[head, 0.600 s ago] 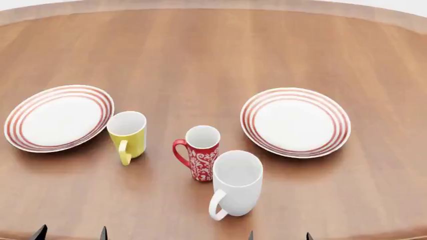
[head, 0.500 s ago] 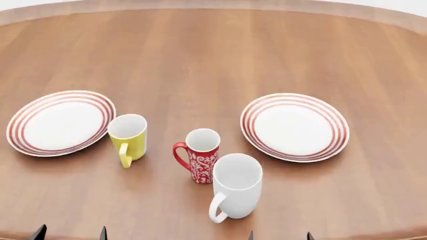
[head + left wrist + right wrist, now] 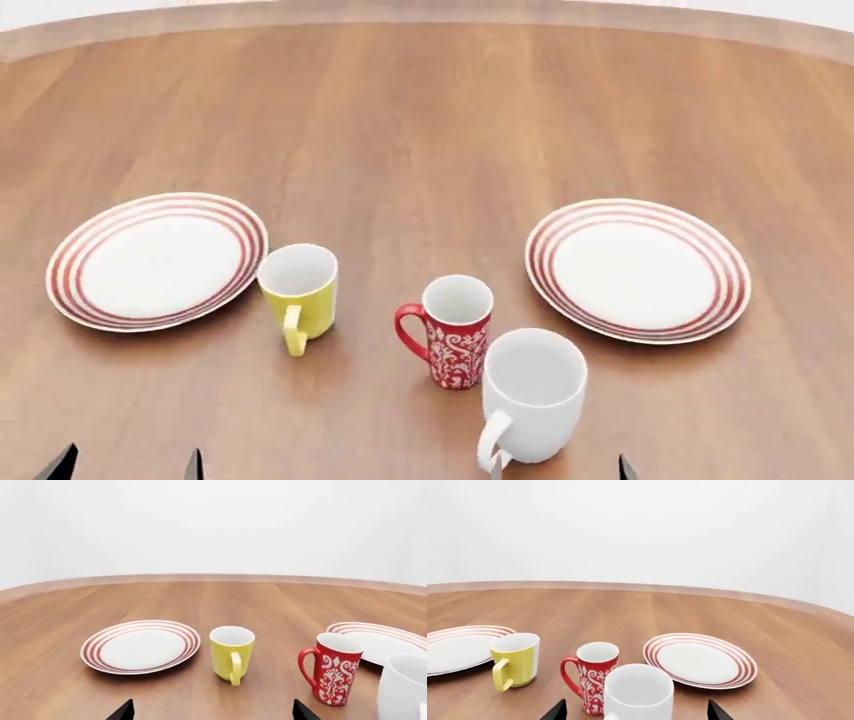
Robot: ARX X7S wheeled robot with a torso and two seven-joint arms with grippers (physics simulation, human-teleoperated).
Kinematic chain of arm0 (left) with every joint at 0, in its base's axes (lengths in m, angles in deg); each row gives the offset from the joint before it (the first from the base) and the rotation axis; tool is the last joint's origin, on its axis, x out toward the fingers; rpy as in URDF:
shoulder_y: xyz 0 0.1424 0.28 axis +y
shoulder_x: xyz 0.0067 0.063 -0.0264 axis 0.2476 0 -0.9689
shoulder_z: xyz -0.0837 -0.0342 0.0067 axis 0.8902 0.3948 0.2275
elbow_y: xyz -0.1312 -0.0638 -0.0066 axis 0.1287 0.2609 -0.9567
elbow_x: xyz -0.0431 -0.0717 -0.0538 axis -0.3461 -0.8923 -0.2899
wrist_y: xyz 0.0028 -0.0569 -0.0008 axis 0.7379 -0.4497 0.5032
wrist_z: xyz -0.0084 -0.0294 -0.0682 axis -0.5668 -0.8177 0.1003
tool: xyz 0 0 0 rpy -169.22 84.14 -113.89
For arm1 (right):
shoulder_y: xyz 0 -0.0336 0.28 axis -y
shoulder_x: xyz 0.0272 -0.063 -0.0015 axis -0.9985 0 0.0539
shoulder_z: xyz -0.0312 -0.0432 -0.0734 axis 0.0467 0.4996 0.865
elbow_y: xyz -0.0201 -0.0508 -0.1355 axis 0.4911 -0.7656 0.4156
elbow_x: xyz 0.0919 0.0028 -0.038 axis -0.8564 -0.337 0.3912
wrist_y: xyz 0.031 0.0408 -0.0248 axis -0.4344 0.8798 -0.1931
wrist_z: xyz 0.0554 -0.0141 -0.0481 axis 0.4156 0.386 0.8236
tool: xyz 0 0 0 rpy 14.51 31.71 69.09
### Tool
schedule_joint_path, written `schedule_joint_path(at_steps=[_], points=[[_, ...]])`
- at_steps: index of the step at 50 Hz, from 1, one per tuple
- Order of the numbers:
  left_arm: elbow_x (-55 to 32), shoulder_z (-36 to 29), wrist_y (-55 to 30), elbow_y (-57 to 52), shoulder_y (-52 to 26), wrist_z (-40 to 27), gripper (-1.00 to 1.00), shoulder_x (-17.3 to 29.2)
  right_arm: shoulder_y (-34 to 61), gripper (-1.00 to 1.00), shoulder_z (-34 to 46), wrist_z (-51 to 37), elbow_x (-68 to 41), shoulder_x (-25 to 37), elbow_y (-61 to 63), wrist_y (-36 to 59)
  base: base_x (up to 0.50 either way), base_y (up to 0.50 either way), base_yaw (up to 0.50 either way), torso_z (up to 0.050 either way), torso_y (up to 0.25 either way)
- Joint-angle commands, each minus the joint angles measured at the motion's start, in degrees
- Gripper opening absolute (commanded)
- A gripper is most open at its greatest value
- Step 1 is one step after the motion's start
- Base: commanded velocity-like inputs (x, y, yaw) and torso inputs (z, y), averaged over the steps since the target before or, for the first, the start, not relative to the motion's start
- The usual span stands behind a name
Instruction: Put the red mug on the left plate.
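Only dark jaw tips show, apart and empty; white mug [image 3: 531,393] partly hides red mug [image 3: 457,331].

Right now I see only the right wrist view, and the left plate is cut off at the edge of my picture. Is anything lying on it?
Observer: No. The head view shows the whole left plate, and it is bare.
Operator: Does the yellow mug touch that plate?
Observer: No. In the left wrist view a strip of table shows between the yellow mug and the plate's rim.
Operator: My view cuts off the white mug low down. Where does its handle point?
Observer: In the head view the white mug has its handle turned toward the robot, on the side away from the red mug.
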Motion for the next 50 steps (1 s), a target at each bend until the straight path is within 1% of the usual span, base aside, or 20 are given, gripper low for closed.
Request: schedule_joint_path(at_steps=[1, 29, 50], points=[[-1.01, -0.95, -0.03, -0.7, 0.28, -0.93, 1.0, 1.15, -0.18, 1.0, 1.41, -0.98, -0.79, 1.07, 0.8, -0.1, 0.23, 0.38, 0.0, 0.0, 0.0], [-2.36, -2.89, 0.55, 0.03, -0.01, -2.96, 1.0, 3.01, 0.52, 1.0, 3.6, -2.46, -2.8, 2.98, -0.21, -0.75, 0.27, 0.4, 0.0, 0.0, 0.0], [-3.28, -3.86, 0.9, -0.52, 0.11, -4.08, 1.0, 4.19, 0.5, 1.0, 4.24, -3.51, -4.39, 4.12, -0.08, -1.28, 0.4, 0.39, 0.0, 0.0, 0.0]])
